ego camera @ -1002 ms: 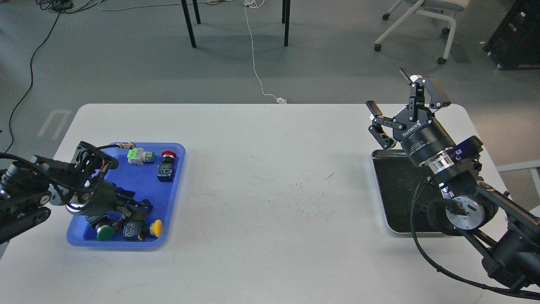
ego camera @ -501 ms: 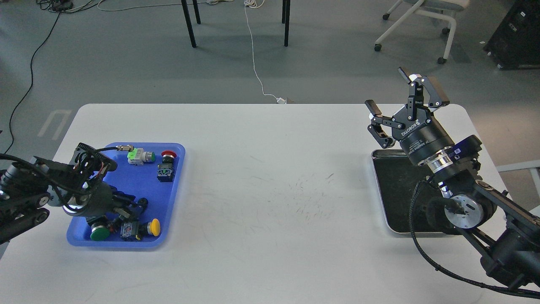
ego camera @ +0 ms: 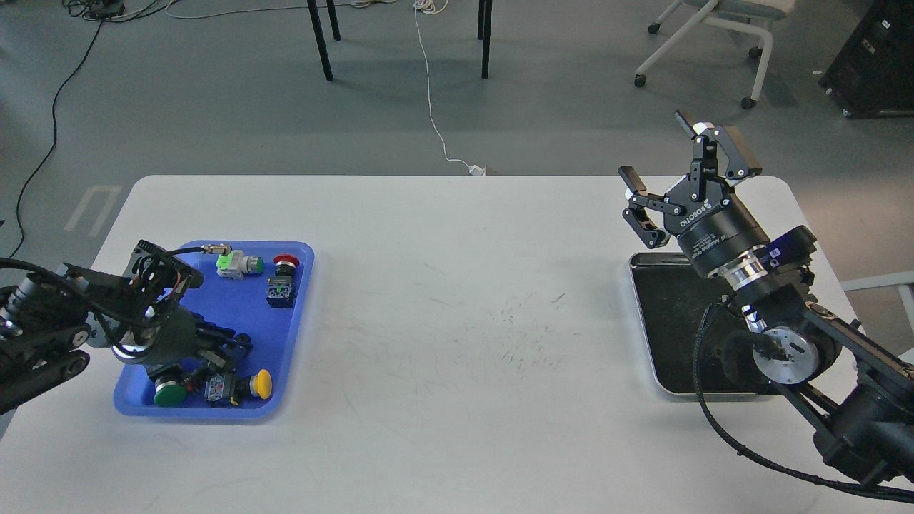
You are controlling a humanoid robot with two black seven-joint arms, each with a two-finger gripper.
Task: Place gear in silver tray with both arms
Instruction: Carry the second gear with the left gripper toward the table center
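The silver tray (ego camera: 645, 323) lies at the table's right side with a dark, bare bottom. My right gripper (ego camera: 682, 171) is open and empty, held up over the tray's far end. The gear is several small push-button parts in a blue plastic tray (ego camera: 293, 335) at the left: a green button (ego camera: 169, 395), a blue-black switch (ego camera: 220, 387), a yellow button (ego camera: 265, 384), a red button (ego camera: 285, 262), a dark switch block (ego camera: 280, 292) and a green-white part (ego camera: 235, 263). My left gripper (ego camera: 225, 348) is low in the blue tray, just above the near parts. Its dark fingers cannot be told apart.
The white table (ego camera: 457, 300) has scuff marks at its middle. Chair legs (ego camera: 321, 43), a white cable (ego camera: 430, 86) and an office chair (ego camera: 721, 43) are on the floor beyond the far edge.
My left gripper has shifted slightly back to the left inside the blue tray, and the green button has moved a little left with it. The right arm has barely moved.
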